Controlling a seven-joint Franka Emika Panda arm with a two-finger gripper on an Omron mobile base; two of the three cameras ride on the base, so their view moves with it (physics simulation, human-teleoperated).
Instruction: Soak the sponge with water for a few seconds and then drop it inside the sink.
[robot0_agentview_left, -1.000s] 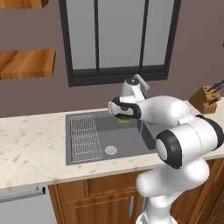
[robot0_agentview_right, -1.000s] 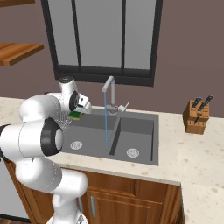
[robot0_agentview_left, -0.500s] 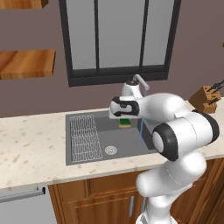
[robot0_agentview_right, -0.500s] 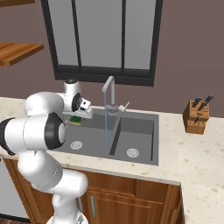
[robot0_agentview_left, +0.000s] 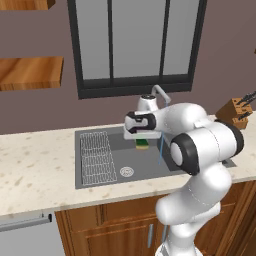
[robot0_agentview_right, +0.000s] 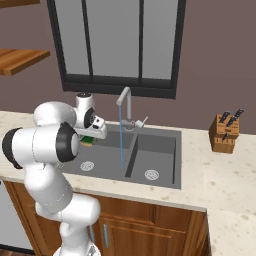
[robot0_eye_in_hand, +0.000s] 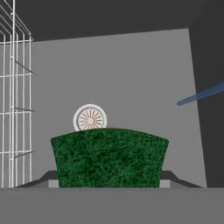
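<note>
Over the last second the arm has barely moved the sponge (robot0_agentview_left: 142, 144), pinched in the tool (robot0_agentview_left: 142, 141), over the left basin of the sink (robot0_agentview_left: 102, 181), short of the water (robot0_agentview_right: 120, 140), which still falls just beside it, so soaking has not begun

No text, label, brand or number seems readable on anything, small as the views are.

We look forward and down from behind-left and behind-right, sharing the sink (robot0_agentview_left: 100, 175) (robot0_agentview_right: 165, 150), faucet (robot0_agentview_right: 125, 107), our hand camera close above the basin.
</note>
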